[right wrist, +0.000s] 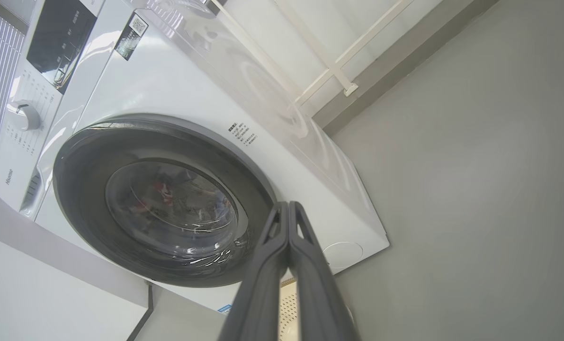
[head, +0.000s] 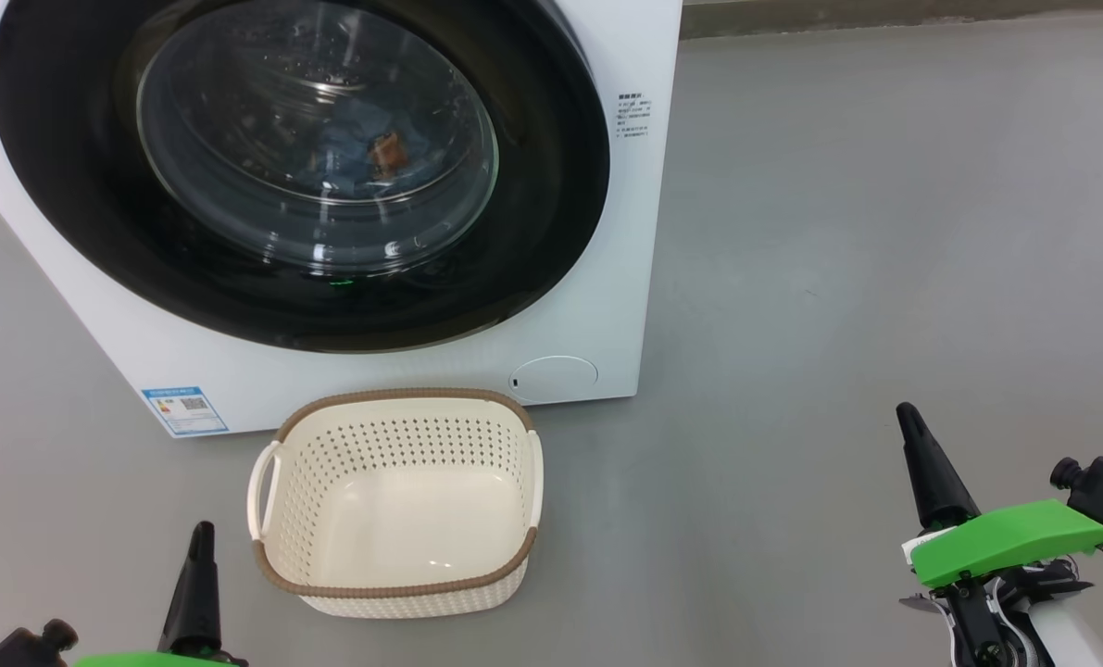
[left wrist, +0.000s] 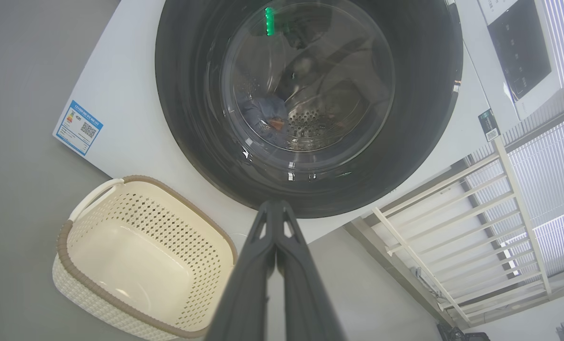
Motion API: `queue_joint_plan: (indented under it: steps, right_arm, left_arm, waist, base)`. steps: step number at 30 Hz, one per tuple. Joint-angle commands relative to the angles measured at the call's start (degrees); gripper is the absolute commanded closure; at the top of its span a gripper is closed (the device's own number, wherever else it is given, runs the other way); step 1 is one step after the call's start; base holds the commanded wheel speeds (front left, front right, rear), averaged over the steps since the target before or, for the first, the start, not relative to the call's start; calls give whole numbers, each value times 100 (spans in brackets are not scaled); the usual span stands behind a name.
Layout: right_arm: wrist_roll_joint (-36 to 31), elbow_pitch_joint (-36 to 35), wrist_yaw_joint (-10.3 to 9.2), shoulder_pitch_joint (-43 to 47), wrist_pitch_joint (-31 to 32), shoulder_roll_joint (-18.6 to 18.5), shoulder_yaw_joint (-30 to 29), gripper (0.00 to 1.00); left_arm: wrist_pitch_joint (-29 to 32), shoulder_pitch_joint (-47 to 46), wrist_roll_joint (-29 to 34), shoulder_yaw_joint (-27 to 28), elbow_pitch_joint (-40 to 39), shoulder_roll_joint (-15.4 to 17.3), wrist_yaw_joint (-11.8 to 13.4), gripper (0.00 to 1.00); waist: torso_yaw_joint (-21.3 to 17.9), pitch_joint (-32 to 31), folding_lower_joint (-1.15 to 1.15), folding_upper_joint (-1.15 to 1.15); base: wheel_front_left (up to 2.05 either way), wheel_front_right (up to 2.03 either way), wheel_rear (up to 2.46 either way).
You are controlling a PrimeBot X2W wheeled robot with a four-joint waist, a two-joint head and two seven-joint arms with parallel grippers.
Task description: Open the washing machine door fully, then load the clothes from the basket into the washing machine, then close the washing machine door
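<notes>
The door (head: 551,185) is shut on the washing machine (head: 403,371), with the clothes (head: 366,153) inside behind its glass (head: 236,213). The basket (head: 403,589) stands empty on the floor (head: 838,232) at the machine's front edge. The left claw (head: 201,547) and right claw (head: 912,435) are pressed together, holding nothing. Risk: if not fully caught, the door may spring open.

We find the door (head: 69,185) shut across the washer's (head: 607,306) mouth, blocking any way inside. The basket (head: 403,445) stands on the floor (head: 884,232) close before the washer's front, its top open to a reach. Open floor stretches to the right.
</notes>
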Motion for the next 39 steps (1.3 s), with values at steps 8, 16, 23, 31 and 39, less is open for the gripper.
queue_joint_plan:
  steps: [8,16,23,31,39]
  right_arm:
    - [570,-187,-8,-3,178,34,-135,100]
    - [998,-203,-9,25,306,84,-250,100]
    - [1373,-217,-10,49,419,128,-352,100]
    - [1801,-232,-11,77,549,179,-470,100]
    - [2226,-248,-12,104,679,231,-588,100]
  left_arm:
    - [162,-272,-469,233,-103,-27,6,100]
    - [297,-293,-827,320,-95,-88,5,100]
    - [415,-311,-1141,398,-87,-142,5,100]
    - [550,-332,-1500,486,-79,-203,5,100]
    - [684,-353,-1857,574,-71,-265,4,100]
  waist:
    - [49,-10,0,0]
    - [92,-19,0,0]
    - [129,-27,0,0]
    - [171,-36,0,0]
    - [214,-45,0,0]
  base:
    - [0,0,0]
    - [0,0,0]
    - [0,0,0]
    - [0,0,0]
    - [0,0,0]
